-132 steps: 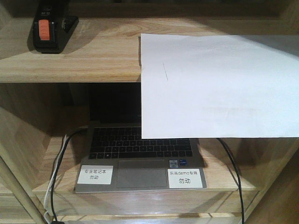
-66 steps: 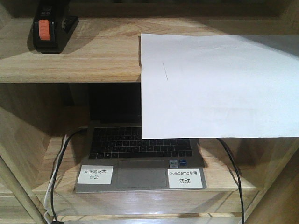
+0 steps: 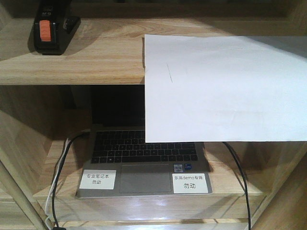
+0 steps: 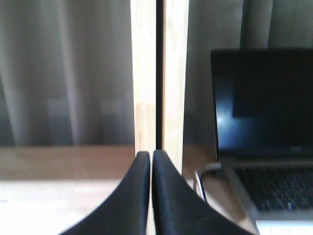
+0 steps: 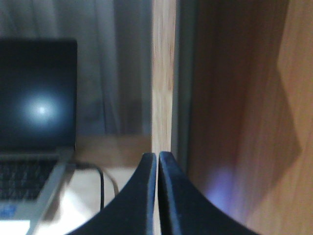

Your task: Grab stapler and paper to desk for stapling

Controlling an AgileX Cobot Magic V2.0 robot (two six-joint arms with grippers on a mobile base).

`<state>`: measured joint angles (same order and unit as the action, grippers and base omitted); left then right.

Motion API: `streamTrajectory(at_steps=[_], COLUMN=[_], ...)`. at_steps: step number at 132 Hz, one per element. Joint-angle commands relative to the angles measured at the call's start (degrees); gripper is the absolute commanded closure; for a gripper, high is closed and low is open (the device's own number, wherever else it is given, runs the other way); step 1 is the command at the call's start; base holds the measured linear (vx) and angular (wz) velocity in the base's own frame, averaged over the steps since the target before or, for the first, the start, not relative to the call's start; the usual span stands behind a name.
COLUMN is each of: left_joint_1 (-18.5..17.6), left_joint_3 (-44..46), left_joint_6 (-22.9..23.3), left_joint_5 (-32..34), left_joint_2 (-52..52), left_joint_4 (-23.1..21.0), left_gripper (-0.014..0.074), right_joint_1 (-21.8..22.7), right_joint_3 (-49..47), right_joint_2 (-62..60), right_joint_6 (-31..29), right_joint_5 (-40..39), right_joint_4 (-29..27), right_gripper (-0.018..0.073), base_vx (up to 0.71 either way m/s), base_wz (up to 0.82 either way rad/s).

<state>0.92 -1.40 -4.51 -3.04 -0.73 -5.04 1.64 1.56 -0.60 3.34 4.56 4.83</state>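
Office-style demo room, light wooden shelf unit, open laptop bearing printed Chinese labels, black stapler, white paper sheet, grey curtains behind.

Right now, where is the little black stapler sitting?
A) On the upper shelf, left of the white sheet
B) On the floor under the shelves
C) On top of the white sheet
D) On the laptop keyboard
A: the stapler rests at the far left of the upper shelf, apart from the paper, whose front part hangs over the laptop below.
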Motion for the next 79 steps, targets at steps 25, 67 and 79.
streamTrajectory(at_steps=[25,67,79], left_joint_1=[0.2,0.2,0.2], left_joint_3=[0.3,15.8,23.4], left_joint_6=[3.6,3.5,3.5], left_joint_5=[22.6,24.3,20.1], left_joint_2=[-0.9,-0.9,-0.8], left_joint_4=[-2.1,-2.1,-2.1], left_gripper=[0.0603,0.0603,0.0603], right_joint_1=[-0.1,-0.1,-0.1], right_joint_3=[-0.2,-14.7,-21.1], right_joint_2=[-0.5,-0.5,-0.5], right_joint_6=[-0.5,-0.4,-0.4], right_joint_5=[-20.7,-24.9,-24.7], right_joint_4=[0.5,0.1,0.1], right_gripper=[0.0565,0.0565,0.0565], base_vx=[0.0,0.0,0.0], base_wz=[0.0,0.0,0.0])
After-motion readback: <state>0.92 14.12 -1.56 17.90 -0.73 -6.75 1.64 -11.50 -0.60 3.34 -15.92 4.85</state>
